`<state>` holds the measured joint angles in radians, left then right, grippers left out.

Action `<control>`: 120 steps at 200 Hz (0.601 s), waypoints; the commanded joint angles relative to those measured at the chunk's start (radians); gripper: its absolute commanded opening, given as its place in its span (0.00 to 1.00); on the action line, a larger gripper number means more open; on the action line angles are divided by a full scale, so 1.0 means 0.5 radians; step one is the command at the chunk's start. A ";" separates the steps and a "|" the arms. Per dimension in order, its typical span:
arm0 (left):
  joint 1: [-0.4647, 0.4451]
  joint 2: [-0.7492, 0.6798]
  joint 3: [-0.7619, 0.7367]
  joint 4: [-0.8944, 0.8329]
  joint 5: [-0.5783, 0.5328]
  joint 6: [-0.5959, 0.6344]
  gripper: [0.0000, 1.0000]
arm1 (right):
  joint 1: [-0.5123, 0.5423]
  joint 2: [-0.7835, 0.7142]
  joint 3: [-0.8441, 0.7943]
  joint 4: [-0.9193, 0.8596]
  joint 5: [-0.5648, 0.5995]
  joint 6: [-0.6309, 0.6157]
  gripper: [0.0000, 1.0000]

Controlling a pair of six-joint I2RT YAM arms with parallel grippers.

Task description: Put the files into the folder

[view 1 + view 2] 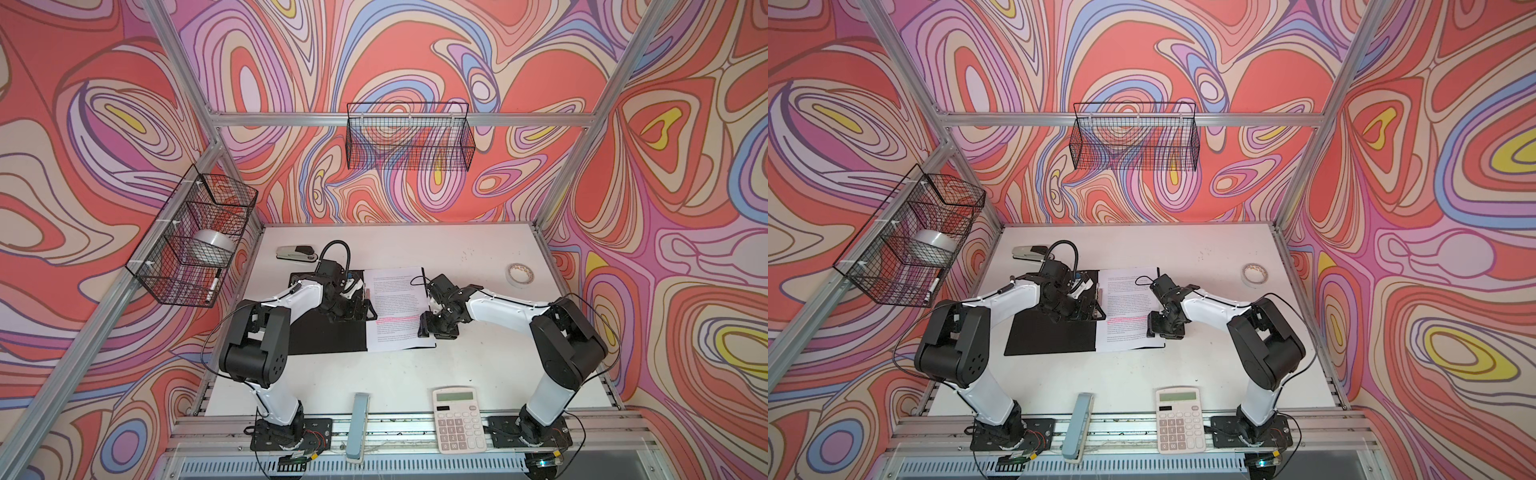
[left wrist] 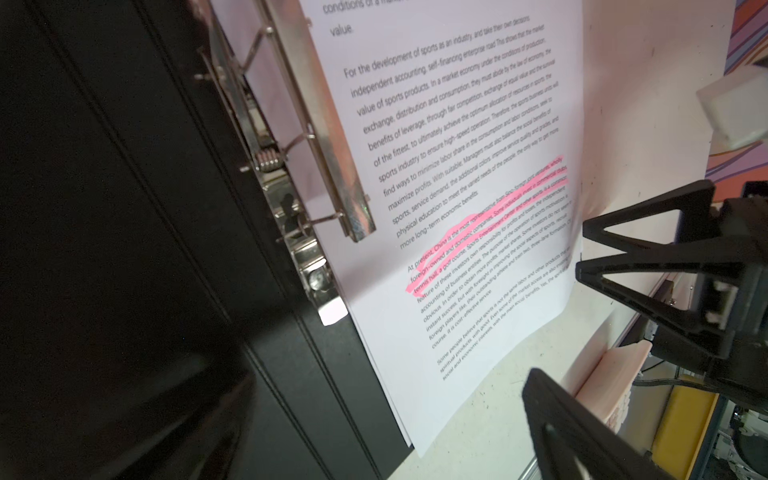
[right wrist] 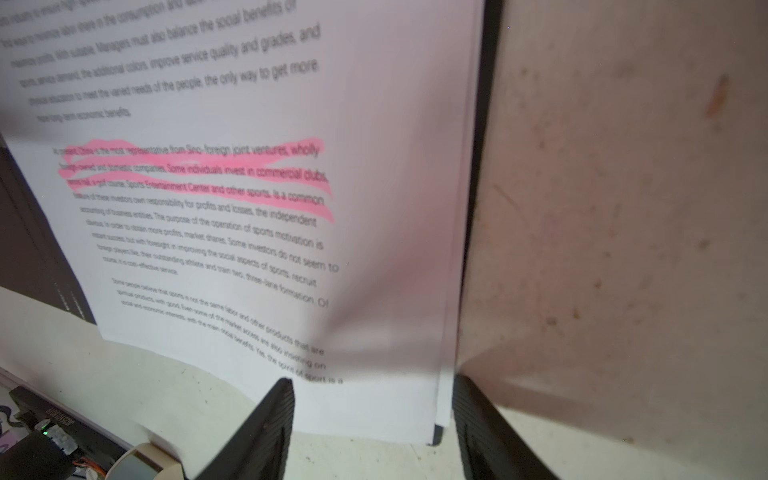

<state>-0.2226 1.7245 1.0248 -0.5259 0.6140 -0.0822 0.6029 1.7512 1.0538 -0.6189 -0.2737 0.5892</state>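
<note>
Files: white paper sheets (image 1: 395, 307), pink-highlighted, on open black-lined folder (image 1: 328, 336).
Left gripper (image 1: 362, 309): fingers wide, empty.
Right gripper (image 3: 372, 386): fingers parted astride sheet edge.

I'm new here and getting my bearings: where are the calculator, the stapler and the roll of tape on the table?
Calculator (image 1: 459, 430): in a top view, on its keypad.
Stapler (image 1: 296, 252): in a top view, on its body.
Roll of tape (image 1: 509, 275): in a top view, on its ring.

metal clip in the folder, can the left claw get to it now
Probably yes: the left claw hangs open over the folder right by the metal clip, with nothing between them; the right claw is at the files' far edge.
</note>
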 commanded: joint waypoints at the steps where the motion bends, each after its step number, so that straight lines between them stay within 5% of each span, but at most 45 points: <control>1: 0.010 0.030 0.006 0.022 0.036 0.004 1.00 | 0.009 0.029 -0.025 0.027 -0.055 0.013 0.64; 46: 0.011 0.033 0.018 0.022 0.035 0.009 1.00 | 0.009 0.016 -0.031 0.026 -0.122 0.007 0.64; 120: 0.006 -0.225 0.223 -0.144 -0.279 0.257 1.00 | 0.009 -0.063 0.310 -0.309 0.177 -0.134 0.64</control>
<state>-0.2226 1.7020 1.0714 -0.5415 0.5591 -0.0418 0.6037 1.7508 1.1049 -0.7078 -0.2485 0.5697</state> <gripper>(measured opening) 0.998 0.643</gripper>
